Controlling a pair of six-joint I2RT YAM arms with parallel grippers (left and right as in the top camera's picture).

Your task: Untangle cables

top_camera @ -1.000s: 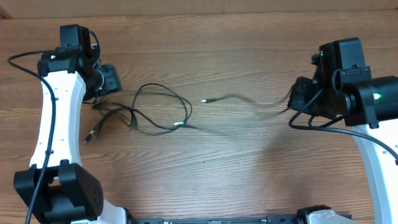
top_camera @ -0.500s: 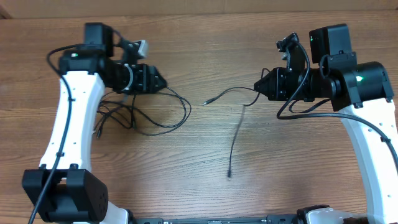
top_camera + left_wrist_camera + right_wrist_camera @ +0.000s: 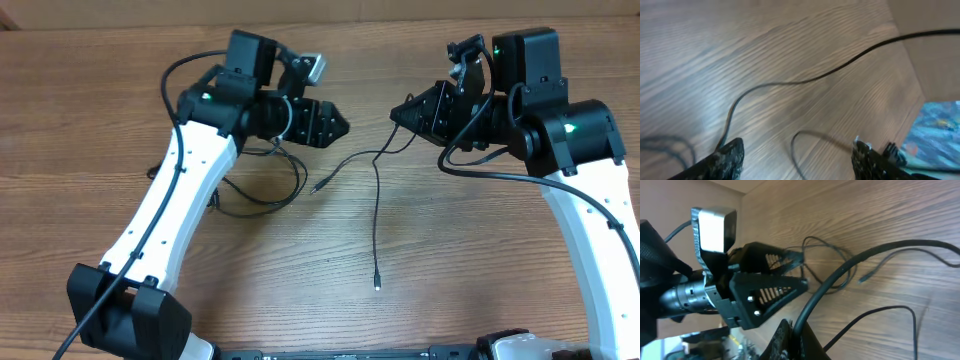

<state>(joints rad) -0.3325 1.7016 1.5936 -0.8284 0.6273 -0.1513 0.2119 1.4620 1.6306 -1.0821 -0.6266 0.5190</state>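
Note:
My right gripper (image 3: 398,112) (image 3: 792,342) is shut on one black cable (image 3: 377,220) (image 3: 840,275) above the table's middle. From the grip one strand hangs down to a plug near the front (image 3: 377,285). Another strand runs left to a plug (image 3: 316,187). My left gripper (image 3: 338,122) (image 3: 797,162) stands open a little to the left, facing the right one, with nothing held. Between its fingers (image 3: 727,160) a thin cable (image 3: 805,80) shows on the wood below. More cables lie in a loose tangle (image 3: 262,200) partly under the left arm.
The wooden table (image 3: 500,280) ends at a pale wall along the back (image 3: 330,10). Both arm bases stand at the front edge (image 3: 120,320), (image 3: 520,345). The two wrists are close together over the middle.
The left arm swung right from the tangle toward the middle and its jaws spread wider. The right gripper shifted left with its cable, whose free end swung down toward the front.

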